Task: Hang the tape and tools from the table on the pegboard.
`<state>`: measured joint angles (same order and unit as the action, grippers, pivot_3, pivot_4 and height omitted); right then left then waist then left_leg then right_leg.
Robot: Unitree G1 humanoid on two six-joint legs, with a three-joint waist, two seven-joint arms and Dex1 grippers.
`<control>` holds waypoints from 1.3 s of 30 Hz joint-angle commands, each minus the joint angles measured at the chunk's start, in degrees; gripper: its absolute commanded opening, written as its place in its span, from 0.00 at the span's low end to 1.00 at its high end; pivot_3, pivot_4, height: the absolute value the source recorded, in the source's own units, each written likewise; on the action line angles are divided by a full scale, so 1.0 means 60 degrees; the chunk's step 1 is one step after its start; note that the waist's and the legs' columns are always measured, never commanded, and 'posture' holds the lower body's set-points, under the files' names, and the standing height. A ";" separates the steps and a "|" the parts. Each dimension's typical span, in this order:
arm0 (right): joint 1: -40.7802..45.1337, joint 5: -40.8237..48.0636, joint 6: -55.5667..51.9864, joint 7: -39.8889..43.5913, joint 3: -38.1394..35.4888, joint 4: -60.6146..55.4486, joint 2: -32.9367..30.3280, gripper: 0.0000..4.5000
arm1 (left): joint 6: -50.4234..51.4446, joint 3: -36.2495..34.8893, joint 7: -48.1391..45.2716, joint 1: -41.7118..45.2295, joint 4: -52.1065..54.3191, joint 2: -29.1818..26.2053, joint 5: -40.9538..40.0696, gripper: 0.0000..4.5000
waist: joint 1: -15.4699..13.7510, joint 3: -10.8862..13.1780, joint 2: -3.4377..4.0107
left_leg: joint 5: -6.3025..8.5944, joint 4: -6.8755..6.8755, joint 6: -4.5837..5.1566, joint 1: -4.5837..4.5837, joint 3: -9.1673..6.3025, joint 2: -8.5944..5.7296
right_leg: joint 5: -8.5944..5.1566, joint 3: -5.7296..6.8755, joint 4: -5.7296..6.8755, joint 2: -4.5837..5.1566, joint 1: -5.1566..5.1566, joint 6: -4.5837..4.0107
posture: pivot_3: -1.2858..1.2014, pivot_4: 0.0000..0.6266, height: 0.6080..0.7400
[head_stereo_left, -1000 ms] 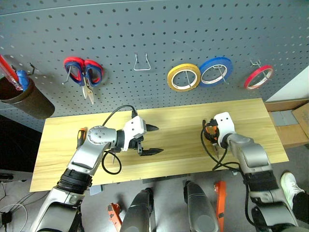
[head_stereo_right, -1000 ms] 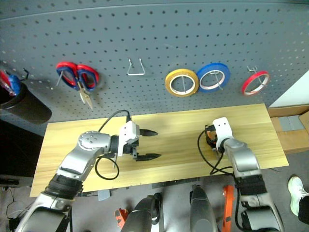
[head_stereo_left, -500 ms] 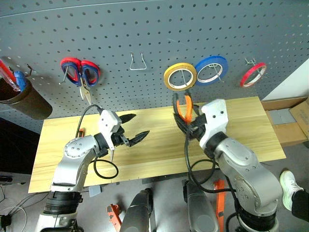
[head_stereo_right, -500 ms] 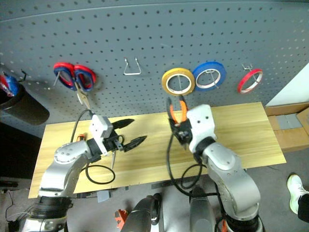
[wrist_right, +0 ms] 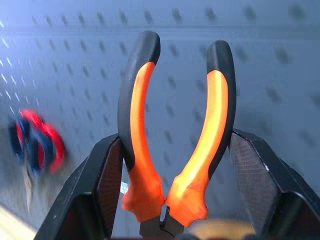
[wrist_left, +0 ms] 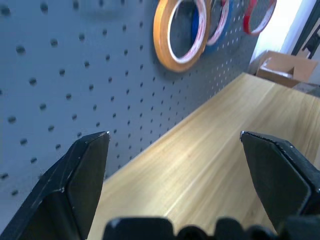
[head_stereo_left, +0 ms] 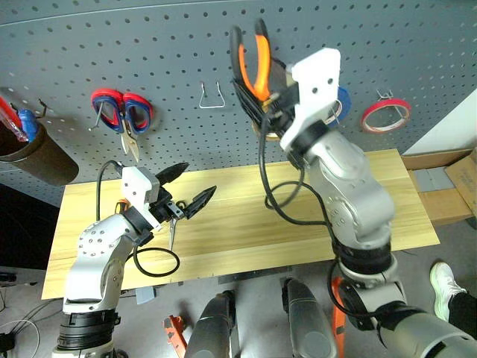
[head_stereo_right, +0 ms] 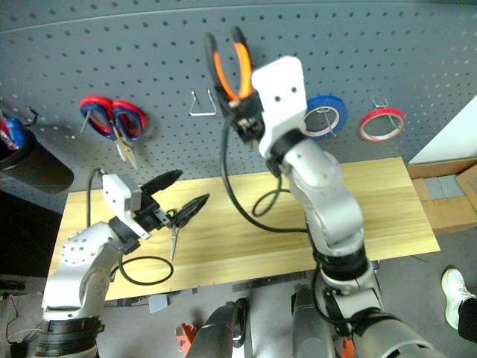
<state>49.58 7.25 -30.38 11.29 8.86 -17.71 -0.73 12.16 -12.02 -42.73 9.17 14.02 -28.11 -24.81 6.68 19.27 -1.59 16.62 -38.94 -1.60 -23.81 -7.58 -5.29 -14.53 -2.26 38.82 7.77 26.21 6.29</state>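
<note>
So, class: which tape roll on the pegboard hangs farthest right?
The thin red tape: it hangs alone, beyond the blue roll and the right gripper.

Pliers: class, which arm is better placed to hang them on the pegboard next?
Right. Its gripper holds the pliers raised before the pegboard, near the empty hook; the left gripper is open, lower, above the table.

The pegboard (head_stereo_left: 149, 45) is dark grey with a regular grid of small holes. The pliers (head_stereo_left: 251, 56) have orange handles edged in black. The table (head_stereo_left: 238, 216) is light yellowish wood. On the board hang red-and-blue-handled scissors (head_stereo_left: 123, 112) at left, a blue roll (head_stereo_right: 326, 115) and a red tape (head_stereo_left: 386, 115) at right.
</note>
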 commanded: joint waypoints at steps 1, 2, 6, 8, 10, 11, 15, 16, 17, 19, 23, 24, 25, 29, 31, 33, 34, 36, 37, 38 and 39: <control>0.0991 -0.0015 0.1374 -0.0004 0.0041 0.0872 0.0629 0.61 | 0.0037 -0.0525 0.0394 -0.0100 0.0566 -0.0069 -0.0326 1.00 | 0.0016 -0.0006 -0.0010 | 0.0000 0.0000 -0.0001 0.0000 0.0001 0.0000 | 0.0000 0.0001 0.0001 0.0000 0.0000 0.0000 | 0.50 0.46 1.00; 0.1281 -0.0051 0.1633 -0.0042 0.0052 0.1239 0.0819 0.61 | 0.0021 -0.0616 0.0502 -0.0144 0.0633 -0.0062 -0.0342 1.00 | 0.0010 -0.0011 -0.0014 | -0.0002 0.0000 -0.0003 0.0000 0.0002 0.0000 | 0.0001 0.0001 0.0002 0.0000 0.0004 -0.0002 | 0.51 0.45 1.00; 0.1977 -0.0152 0.2706 -0.0072 0.0048 0.2454 0.1375 0.61 | -0.0057 -0.0794 0.0865 -0.0314 0.0793 -0.0064 -0.0267 1.00 | -0.0019 -0.0044 -0.0043 | -0.0006 0.0003 -0.0011 0.0000 -0.0008 0.0000 | 0.0002 0.0010 0.0003 0.0000 0.0009 -0.0003 | 0.52 0.44 1.00; 0.2261 -0.0383 0.3559 -0.0017 0.0116 0.3230 0.1483 0.61 | -0.0139 -0.0798 0.1001 -0.0301 0.0773 -0.0047 -0.0198 1.00 | -0.0038 -0.0080 -0.0070 | -0.0006 0.0004 -0.0013 0.0000 -0.0010 -0.0001 | 0.0003 0.0015 0.0004 0.0000 0.0009 -0.0004 | 0.52 0.43 1.00; 0.2521 -0.0550 0.4290 0.0032 0.0110 0.3969 0.1542 0.61 | -0.0195 -0.0699 0.1059 -0.0239 0.0776 -0.0050 -0.0149 1.00 | -0.0071 -0.0101 -0.0100 | -0.0009 0.0002 -0.0018 0.0001 -0.0013 -0.0003 | 0.0005 0.0019 0.0003 0.0000 0.0008 -0.0008 | 0.53 0.42 1.00; 0.2641 -0.0671 0.4711 0.0024 0.0118 0.4394 0.1540 0.61 | -0.0218 -0.0642 0.1097 -0.0182 0.0774 -0.0040 -0.0131 1.00 | -0.0087 -0.0106 -0.0107 | -0.0012 0.0002 -0.0024 0.0001 -0.0015 -0.0003 | 0.0007 0.0021 0.0003 0.0000 0.0008 -0.0011 | 0.53 0.42 1.00; 0.2839 -0.1355 0.6516 -0.0149 0.0240 0.5923 0.1412 0.61 | -0.0303 -0.0477 0.1188 0.0041 0.0702 0.0026 -0.0030 1.00 | -0.0147 -0.0114 -0.0115 | -0.0024 0.0001 -0.0043 0.0002 -0.0027 0.0000 | 0.0012 0.0026 0.0009 -0.0010 0.0008 -0.0019 | 0.53 0.41 1.00; 0.2849 -0.1533 0.6969 -0.0264 0.0242 0.6333 0.1378 0.61 | -0.0325 -0.0423 0.1221 0.0127 0.0665 0.0054 -0.0002 1.00 | -0.0153 -0.0115 -0.0116 | -0.0025 0.0001 -0.0046 0.0002 -0.0028 0.0003 | 0.0013 0.0026 0.0010 -0.0014 0.0008 -0.0021 | 0.53 0.41 1.00; 0.2864 -0.1715 0.7398 -0.0365 0.0265 0.6675 0.1334 0.61 | -0.0350 -0.0375 0.1236 0.0198 0.0625 0.0069 0.0021 1.00 | -0.0159 -0.0115 -0.0116 | -0.0026 0.0001 -0.0047 0.0003 -0.0026 0.0004 | 0.0014 0.0026 0.0012 -0.0016 0.0009 -0.0023 | 0.53 0.41 1.00; 0.2854 -0.1927 0.8016 -0.0501 0.0256 0.7217 0.1308 0.61 | -0.0391 -0.0294 0.1250 0.0318 0.0547 0.0093 0.0051 1.00 | -0.0164 -0.0116 -0.0117 | -0.0027 0.0001 -0.0050 0.0002 -0.0026 0.0006 | 0.0015 0.0026 0.0015 -0.0017 0.0010 -0.0024 | 0.53 0.41 1.00; 0.2719 -0.2265 0.8758 -0.0655 0.0301 0.7643 0.1249 0.61 | -0.0447 -0.0236 0.1232 0.0429 0.0446 0.0093 0.0055 1.00 | -0.0159 -0.0116 -0.0117 | -0.0027 0.0003 -0.0050 0.0002 -0.0024 0.0011 | 0.0015 0.0024 0.0015 -0.0021 0.0017 -0.0025 | 0.53 0.42 1.00; 0.2651 -0.2322 0.8865 -0.0657 0.0316 0.7689 0.1240 0.61 | -0.0466 -0.0221 0.1229 0.0449 0.0421 0.0094 0.0059 1.00 | -0.0158 -0.0116 -0.0117 | -0.0028 0.0003 -0.0050 0.0001 -0.0024 0.0012 | 0.0015 0.0024 0.0015 -0.0022 0.0018 -0.0025 | 0.53 0.42 1.00; 0.2584 -0.2362 0.8934 -0.0668 0.0323 0.7703 0.1235 0.61 | -0.0479 -0.0208 0.1227 0.0463 0.0403 0.0094 0.0063 1.00 | -0.0158 -0.0116 -0.0117 | -0.0028 0.0003 -0.0050 0.0001 -0.0023 0.0012 | 0.0015 0.0024 0.0015 -0.0022 0.0018 -0.0025 | 0.53 0.42 1.00; 0.2032 -0.2409 0.8783 -0.0641 0.0385 0.7441 0.1253 0.61 | -0.0526 -0.0130 0.1208 0.0570 0.0282 0.0114 0.0087 1.00 | -0.0169 -0.0128 -0.0128 | -0.0028 0.0003 -0.0051 0.0002 -0.0024 0.0012 | 0.0015 0.0024 0.0018 -0.0022 0.0017 -0.0025 | 0.53 0.42 1.00; 0.1784 -0.2366 0.8591 -0.0562 0.0414 0.7322 0.1316 0.61 | -0.0533 -0.0103 0.1202 0.0618 0.0229 0.0116 0.0093 1.00 | -0.0171 -0.0131 -0.0130 | -0.0028 0.0001 -0.0052 0.0002 -0.0025 0.0012 | 0.0016 0.0024 0.0018 -0.0022 0.0015 -0.0026 | 0.53 0.43 1.00; 0.1612 -0.2397 0.8441 -0.0484 0.0492 0.7256 0.1352 0.61 | -0.0544 -0.0093 0.1198 0.0650 0.0181 0.0118 0.0103 1.00 | -0.0169 -0.0131 -0.0130 | -0.0029 -0.0001 -0.0053 0.0002 -0.0024 0.0012 | 0.0018 0.0023 0.0020 -0.0023 0.0016 -0.0028 | 0.53 0.43 1.00; 0.1546 -0.2428 0.8387 -0.0460 0.0529 0.7229 0.1366 0.61 | -0.0554 -0.0091 0.1196 0.0661 0.0156 0.0120 0.0113 1.00 | -0.0162 -0.0131 -0.0131 | -0.0030 -0.0001 -0.0055 0.0002 -0.0024 0.0012 | 0.0018 0.0023 0.0021 -0.0024 0.0017 -0.0029 | 0.53 0.43 1.00; 0.1452 -0.2454 0.8281 -0.0452 0.0552 0.7162 0.1396 0.61 | -0.0581 -0.0086 0.1193 0.0669 0.0124 0.0123 0.0127 1.00 | -0.0153 -0.0131 -0.0131 | -0.0031 -0.0002 -0.0057 0.0003 -0.0024 0.0016 | 0.0019 0.0022 0.0022 -0.0027 0.0017 -0.0031 | 0.53 0.43 1.00; 0.1426 -0.2459 0.8232 -0.0442 0.0552 0.7131 0.1405 0.61 | -0.0590 -0.0082 0.1196 0.0673 0.0110 0.0123 0.0132 1.00 | -0.0150 -0.0131 -0.0131 | -0.0031 -0.0001 -0.0057 0.0003 -0.0024 0.0018 | 0.0020 0.0023 0.0022 -0.0029 0.0018 -0.0033 | 0.53 0.43 1.00; 0.1404 -0.2458 0.8184 -0.0442 0.0538 0.7108 0.1407 0.61 | -0.0601 -0.0073 0.1201 0.0677 0.0097 0.0125 0.0140 1.00 | -0.0150 -0.0131 -0.0131 | -0.0031 -0.0001 -0.0057 0.0003 -0.0024 0.0018 | 0.0020 0.0023 0.0022 -0.0029 0.0018 -0.0033 | 0.53 0.43 1.00; 0.1388 -0.2464 0.8115 -0.0450 0.0518 0.7090 0.1404 0.61 | -0.0611 -0.0064 0.1210 0.0679 0.0089 0.0127 0.0149 1.00 | -0.0151 -0.0131 -0.0131 | -0.0031 -0.0001 -0.0057 0.0003 -0.0024 0.0019 | 0.0020 0.0023 0.0021 -0.0029 0.0018 -0.0033 | 0.53 0.43 1.00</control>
<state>57.41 -7.69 18.03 8.57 11.43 28.38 6.73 9.77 -12.16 -35.58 13.07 13.59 -27.49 -24.08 5.77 18.49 -2.37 16.43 -38.95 -1.94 -23.80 -7.73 -5.17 -14.41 -2.13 38.95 7.60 26.32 6.09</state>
